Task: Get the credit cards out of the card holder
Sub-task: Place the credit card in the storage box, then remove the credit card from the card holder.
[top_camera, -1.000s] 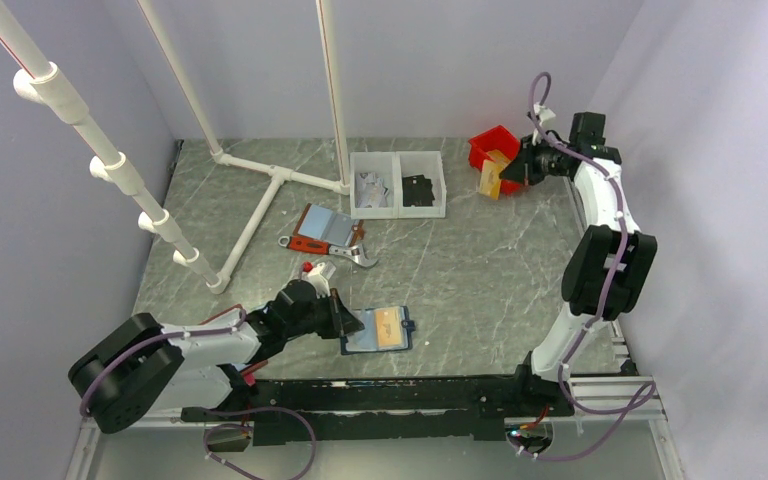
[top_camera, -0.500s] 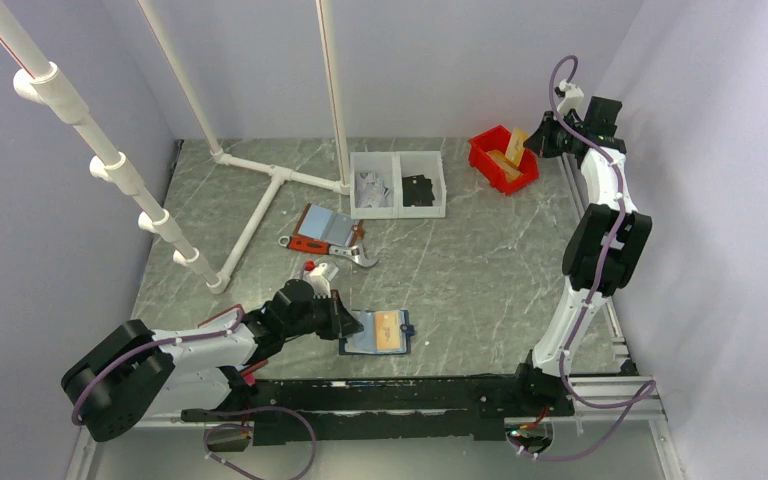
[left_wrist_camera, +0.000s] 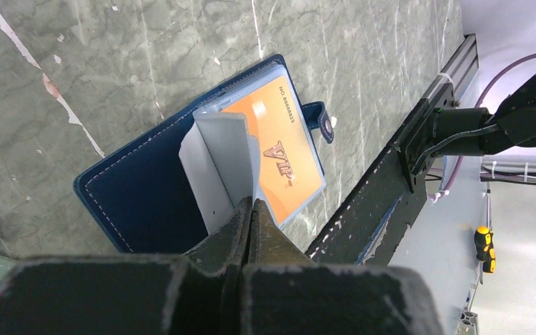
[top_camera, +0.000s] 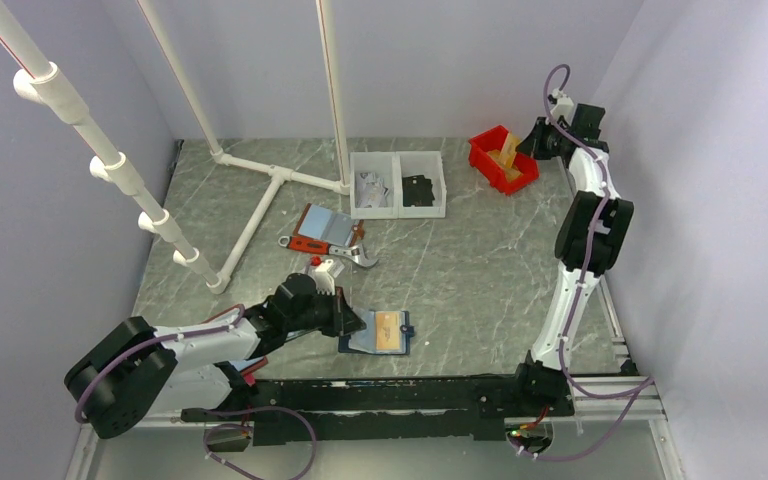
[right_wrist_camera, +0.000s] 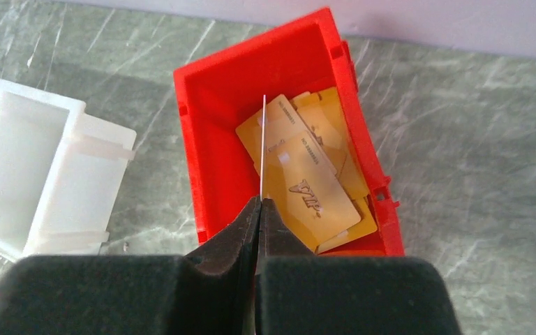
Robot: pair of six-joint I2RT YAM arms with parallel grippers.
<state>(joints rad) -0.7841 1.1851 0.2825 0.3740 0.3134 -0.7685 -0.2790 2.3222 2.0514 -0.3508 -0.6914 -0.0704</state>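
The navy card holder (top_camera: pixel 360 342) (left_wrist_camera: pixel 139 195) lies open near the table's front edge. An orange credit card (top_camera: pixel 388 326) (left_wrist_camera: pixel 279 153) sits in its light blue pocket. My left gripper (top_camera: pixel 345 318) (left_wrist_camera: pixel 250 204) is shut on a grey inner flap (left_wrist_camera: pixel 220 160) of the holder and holds it raised. At the far right, my right gripper (top_camera: pixel 532 147) (right_wrist_camera: pixel 259 200) is shut on a tan credit card (top_camera: pixel 510 155), seen edge-on (right_wrist_camera: pixel 262 139), over the red bin (top_camera: pixel 520 178) (right_wrist_camera: pixel 216 139). Several gold cards (right_wrist_camera: pixel 314 188) lie in that bin.
A white two-compartment bin (top_camera: pixel 398 206) (right_wrist_camera: pixel 35 174) stands at the back centre. A red-edged holder (top_camera: pixel 325 228) and a metal tool (top_camera: pixel 352 256) lie mid-table. White PVC pipes (top_camera: pixel 260 205) cross the back left. A black rail (left_wrist_camera: pixel 391 181) runs along the front edge.
My right gripper has carried the tan card from the near-left side of the red bin to above it and turned the wrist. The left gripper has barely moved on the flap.
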